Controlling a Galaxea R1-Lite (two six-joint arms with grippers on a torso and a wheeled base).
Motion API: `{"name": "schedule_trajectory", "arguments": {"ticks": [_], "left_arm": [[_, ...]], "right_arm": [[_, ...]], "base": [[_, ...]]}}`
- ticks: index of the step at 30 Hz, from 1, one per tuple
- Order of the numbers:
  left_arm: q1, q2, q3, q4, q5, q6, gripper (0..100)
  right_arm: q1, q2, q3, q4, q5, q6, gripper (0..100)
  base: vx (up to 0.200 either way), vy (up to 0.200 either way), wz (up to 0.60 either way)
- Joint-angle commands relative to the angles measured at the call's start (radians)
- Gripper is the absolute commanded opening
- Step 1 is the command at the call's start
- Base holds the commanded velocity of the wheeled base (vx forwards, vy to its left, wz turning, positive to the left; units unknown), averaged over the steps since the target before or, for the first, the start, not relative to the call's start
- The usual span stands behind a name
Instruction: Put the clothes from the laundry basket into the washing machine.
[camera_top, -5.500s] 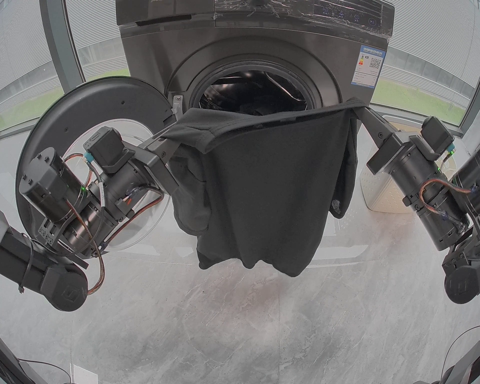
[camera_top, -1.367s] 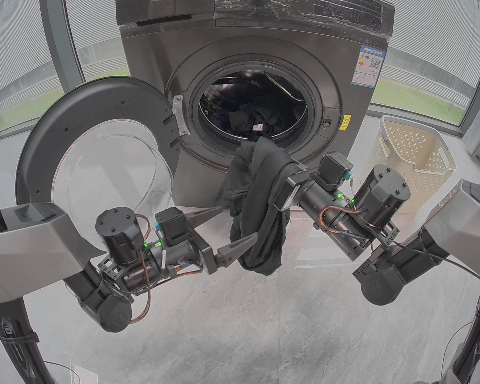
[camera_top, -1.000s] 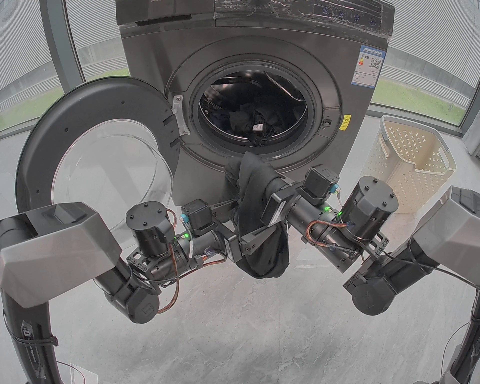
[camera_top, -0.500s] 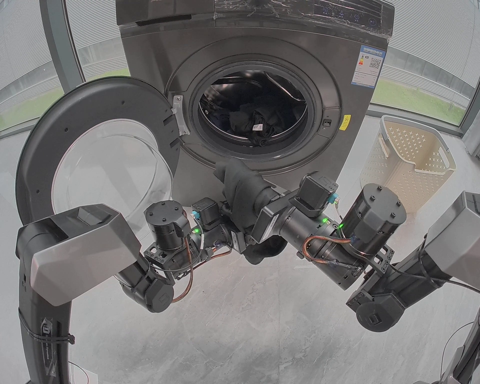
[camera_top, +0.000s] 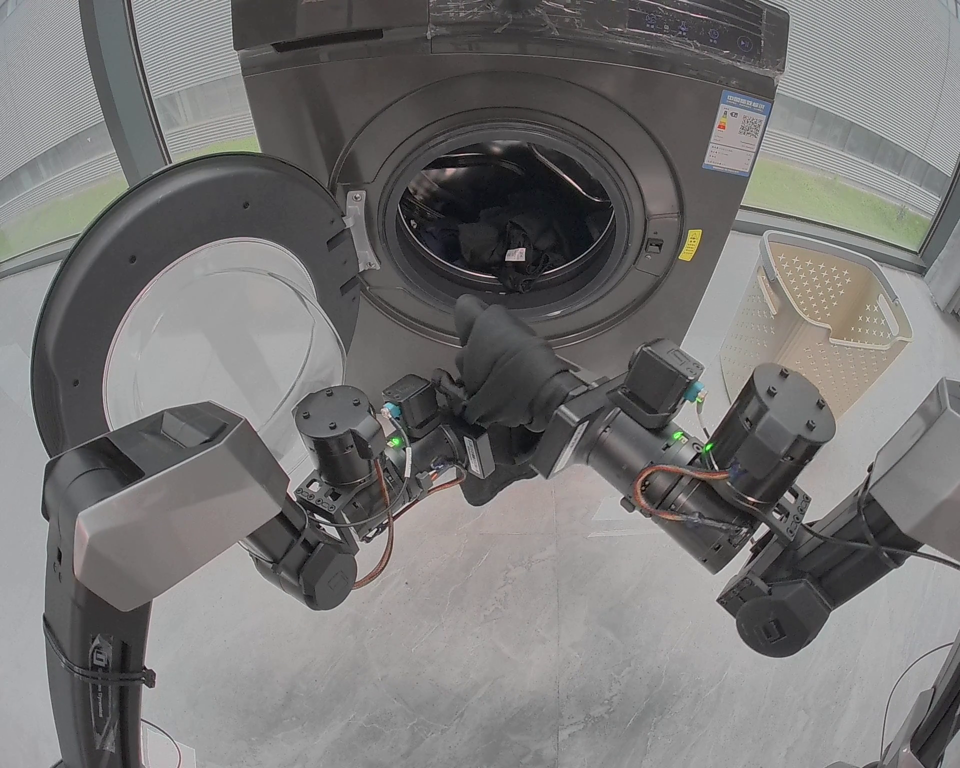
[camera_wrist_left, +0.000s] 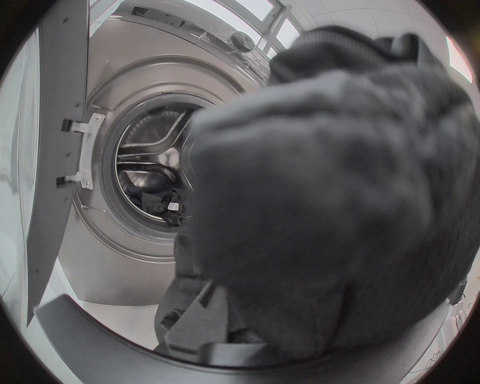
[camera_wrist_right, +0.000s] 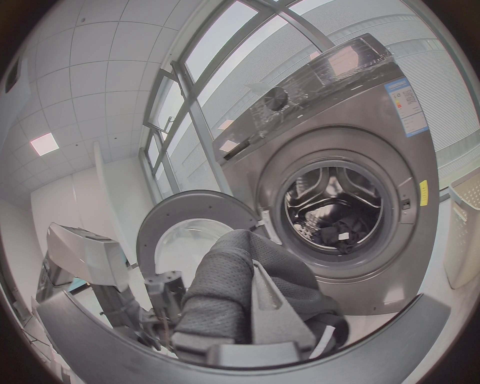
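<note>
Yet to lift the bundle over the drum's rim

Balled up, the dark garment (camera_top: 505, 365) sits just below the washing machine (camera_top: 640, 150) opening, with the left gripper (camera_top: 485, 468) and right gripper (camera_top: 530, 410) both clamped on it. Raise both together, clear the rim, and push deep toward the clothes inside (camera_top: 510, 240), tucking in loose tails.

The washer (camera_top: 640, 150) is being carried by the grey marbled floor (camera_top: 500, 650) at the far middle, its door (camera_top: 200, 270) being swung open leftward. The basket (camera_top: 830, 300) stands just right of the washer.
</note>
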Motion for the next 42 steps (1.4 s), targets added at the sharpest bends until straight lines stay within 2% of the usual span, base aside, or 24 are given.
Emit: {"name": "schedule_trajectory", "arguments": {"ticks": [1, 2, 8, 12, 13, 16, 17, 21, 24, 27, 30, 33, 36, 37, 38, 39, 42], "left_arm": [[0.002, -0.056, 0.021, -0.004, 0.011, -0.005, 0], [0.002, -0.093, 0.066, -0.007, 0.028, -0.005, 0], [-0.005, -0.206, 0.188, -0.01, 0.063, -0.009, 0], [-0.007, -0.263, 0.242, -0.013, 0.073, -0.035, 0], [-0.007, -0.271, 0.253, -0.014, 0.074, -0.041, 0], [-0.007, -0.289, 0.277, -0.034, 0.094, -0.06, 0], [-0.008, -0.315, 0.343, -0.085, 0.105, -0.075, 0], [-0.01, -0.337, 0.402, -0.11, 0.103, -0.061, 0], [-0.019, -0.401, 0.524, -0.11, 0.102, -0.052, 0], [-0.019, -0.45, 0.586, -0.11, 0.096, -0.052, 0], [-0.018, -0.453, 0.592, -0.11, 0.094, -0.047, 0], [-0.022, -0.438, 0.606, -0.11, 0.096, -0.018, 0], [-0.019, -0.413, 0.616, -0.11, 0.096, 0.006, 0], [-0.019, -0.413, 0.616, -0.11, 0.096, 0.006, 0], [-0.018, -0.407, 0.624, -0.11, 0.094, 0.026, 0], [-0.018, -0.406, 0.623, -0.11, 0.093, 0.034, 0], [-0.024, -0.395, 0.619, -0.11, 0.094, 0.038, 0]], "right_arm": [[-0.061, -0.011, 0.037, 0.003, 0.002, 0.006, 0], [-0.087, -0.001, 0.046, -0.003, 0.005, 0.018, 0], [-0.104, 0.081, 0.028, -0.014, 0.011, 0.034, 0], [-0.089, 0.103, 0.011, -0.045, 0.011, 0.035, 0], [-0.087, 0.103, 0.012, -0.046, 0.011, 0.035, 100], [-0.084, 0.091, 0.045, -0.046, 0.011, 0.037, 100], [-0.077, 0.04, 0.181, -0.045, 0.028, 0.02, 100], [-0.068, 0.0, 0.285, -0.046, 0.062, 0.009, 100], [-0.052, -0.074, 0.47, -0.046, 0.108, -0.006, 100], [-0.048, -0.118, 0.554, -0.045, 0.131, -0.022, 100], [-0.049, -0.124, 0.575, -0.045, 0.135, -0.042, 100], [-0.08, -0.118, 0.591, -0.042, 0.112, -0.045, 100], [-0.117, -0.115, 0.6, -0.043, 0.109, -0.043, 100], [-0.117, -0.115, 0.6, -0.043, 0.109, -0.043, 100], [-0.13, -0.115, 0.603, -0.045, 0.108, -0.043, 100], [-0.135, -0.115, 0.598, -0.045, 0.108, -0.043, 100], [-0.147, -0.113, 0.595, -0.045, 0.108, -0.04, 100]], "base": [[0.0, 0.0, 0.0], [0.0, 0.0, 0.0], [0.0, 0.0, 0.0], [0.0, 0.0, 0.0], [0.0, 0.0, 0.0], [0.0, 0.0, 0.0], [0.0, 0.0, 0.0], [0.0, 0.0, 0.0], [0.0, 0.0, 0.0], [0.0, 0.0, 0.0], [0.0, 0.0, 0.0], [0.0, 0.0, 0.0], [0.0, 0.0, 0.0], [0.0, 0.0, 0.0], [0.0, 0.0, 0.0], [0.2, 0.0, 0.0], [0.2, 0.0, 0.0]]}}
